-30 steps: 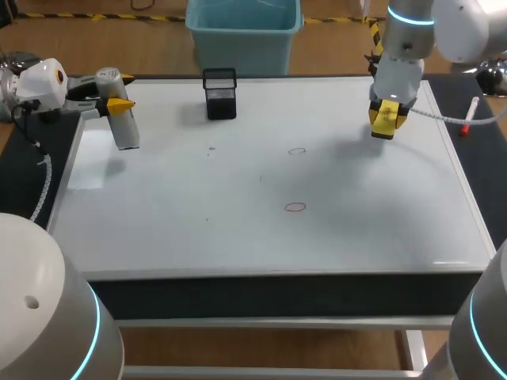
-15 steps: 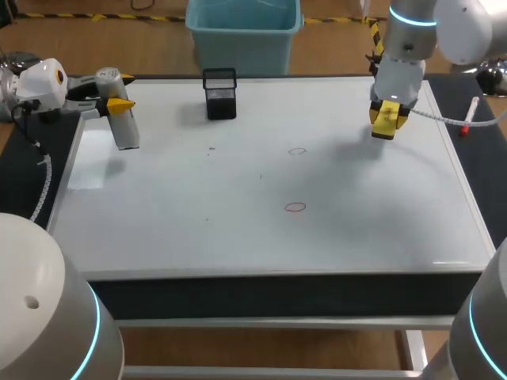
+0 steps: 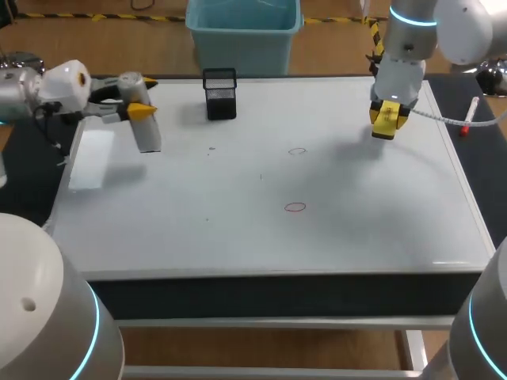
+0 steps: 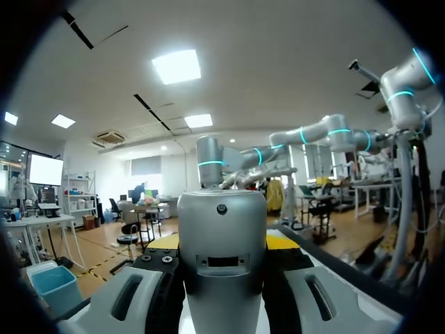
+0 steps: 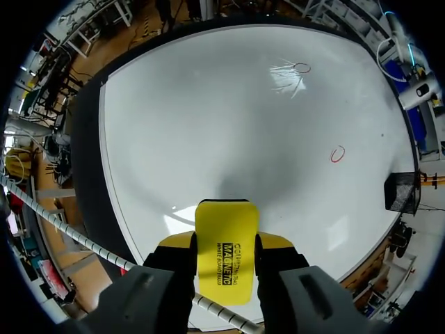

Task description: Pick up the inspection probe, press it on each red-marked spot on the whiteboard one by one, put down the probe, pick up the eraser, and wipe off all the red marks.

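My left gripper [image 3: 142, 96] clamps the silver inspection probe [image 3: 149, 134] over the whiteboard's [image 3: 238, 237] far left corner, near a black mesh holder [image 3: 220, 95]. My right gripper [image 3: 386, 123], over the far right side, is closed on the yellow eraser [image 5: 224, 261]. Two red marks [image 3: 295, 207] lie mid-board between them.

White right arm [image 3: 463, 28], cyan-ringed; left claw [image 3: 145, 96] grey, seemingly yellow-tipped.

Glossy whiteboard [image 3: 238, 237], smooth metallic probe [image 4: 222, 236], plastic eraser [image 5: 224, 250]
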Robot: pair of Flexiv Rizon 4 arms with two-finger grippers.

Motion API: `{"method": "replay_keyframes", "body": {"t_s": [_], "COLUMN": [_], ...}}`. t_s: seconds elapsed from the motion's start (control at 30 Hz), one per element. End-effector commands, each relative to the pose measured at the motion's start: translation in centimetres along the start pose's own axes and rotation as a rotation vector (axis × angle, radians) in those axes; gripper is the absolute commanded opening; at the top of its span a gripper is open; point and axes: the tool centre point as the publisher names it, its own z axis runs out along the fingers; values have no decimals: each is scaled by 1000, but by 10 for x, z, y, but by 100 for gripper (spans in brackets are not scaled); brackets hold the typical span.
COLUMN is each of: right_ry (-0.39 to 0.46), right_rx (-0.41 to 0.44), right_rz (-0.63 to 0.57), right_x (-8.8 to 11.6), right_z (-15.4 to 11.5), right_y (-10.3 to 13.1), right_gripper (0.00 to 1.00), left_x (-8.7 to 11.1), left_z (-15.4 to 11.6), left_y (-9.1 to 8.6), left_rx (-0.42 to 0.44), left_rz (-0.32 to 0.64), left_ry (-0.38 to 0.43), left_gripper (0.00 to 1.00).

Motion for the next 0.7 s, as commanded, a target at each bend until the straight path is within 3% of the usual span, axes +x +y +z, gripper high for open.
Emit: {"method": "replay_keyframes", "body": {"t_s": [0.03,0.43,0.7], "right_ry": [2,2,2], "right_rx": [2,2,2], "right_rz": [-2,-2,-2], "right_x": [1,1,1], "right_z": [-1,-1,-1], "right_y": [0,0,0], "right_gripper": [0,0,0], "left_x": [4,13,7], "left_z": [40,145,205], "left_y": [5,0,20], "left_rx": [16,11,4], "left_rz": [-6,-46,-123], "left_ry": [31,202,241], "left_gripper": [0,0,0]}}
